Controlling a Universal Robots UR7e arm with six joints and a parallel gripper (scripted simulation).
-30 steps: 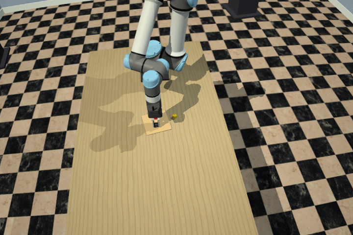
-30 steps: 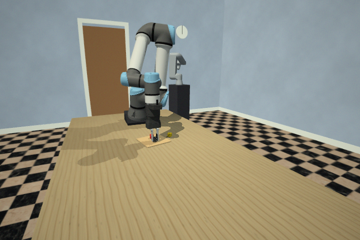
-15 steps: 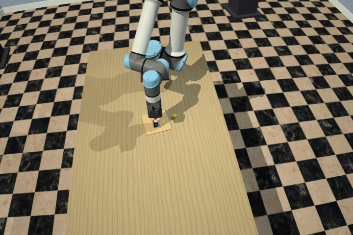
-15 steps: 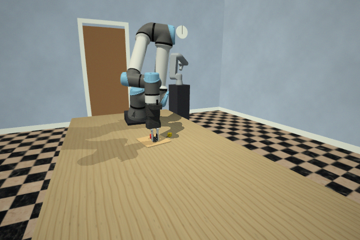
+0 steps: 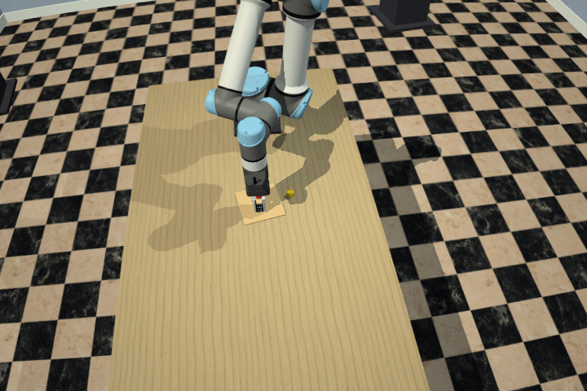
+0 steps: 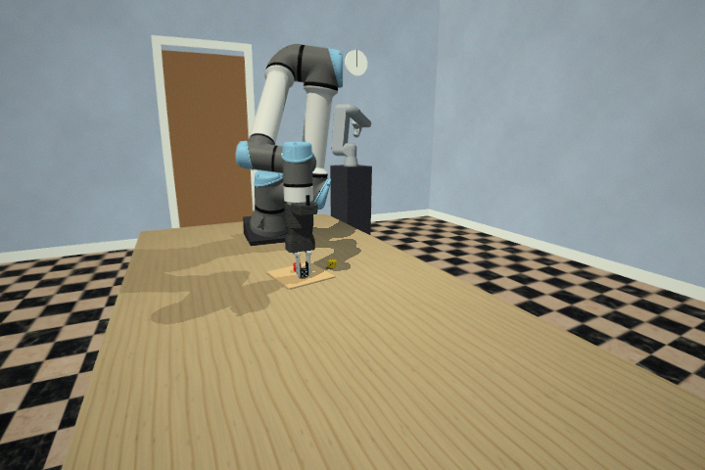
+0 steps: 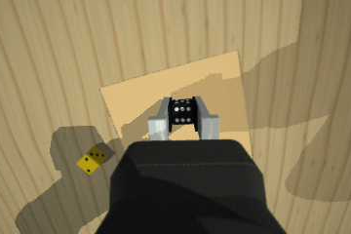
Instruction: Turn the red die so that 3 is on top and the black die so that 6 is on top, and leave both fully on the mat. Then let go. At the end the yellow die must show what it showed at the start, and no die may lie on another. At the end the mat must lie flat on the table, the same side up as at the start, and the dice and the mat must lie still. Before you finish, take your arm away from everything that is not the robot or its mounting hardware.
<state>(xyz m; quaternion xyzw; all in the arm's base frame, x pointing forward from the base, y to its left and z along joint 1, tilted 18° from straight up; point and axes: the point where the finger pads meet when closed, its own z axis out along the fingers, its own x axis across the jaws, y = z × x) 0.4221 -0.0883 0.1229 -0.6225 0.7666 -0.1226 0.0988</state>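
My gripper [image 7: 182, 107] points straight down over the tan mat and is shut on the black die [image 7: 182, 112], which sits between the two grey fingers. The face of the black die toward the wrist camera shows several white pips. In the top view the black die [image 5: 259, 207] is on or just above the mat [image 5: 266, 207]; I cannot tell which. The red die [image 5: 258, 197] lies just behind the fingers on the mat and also shows in the exterior view [image 6: 295, 267]. It is hidden in the wrist view. The yellow die [image 7: 92, 159] lies on the table beside the mat.
The robot base [image 6: 264, 227] stands at the far end of the long wooden table. A dark pedestal with a grey arm [image 6: 351, 194] stands behind the table. The arm's shadow falls across the mat and the yellow die [image 5: 290, 193].
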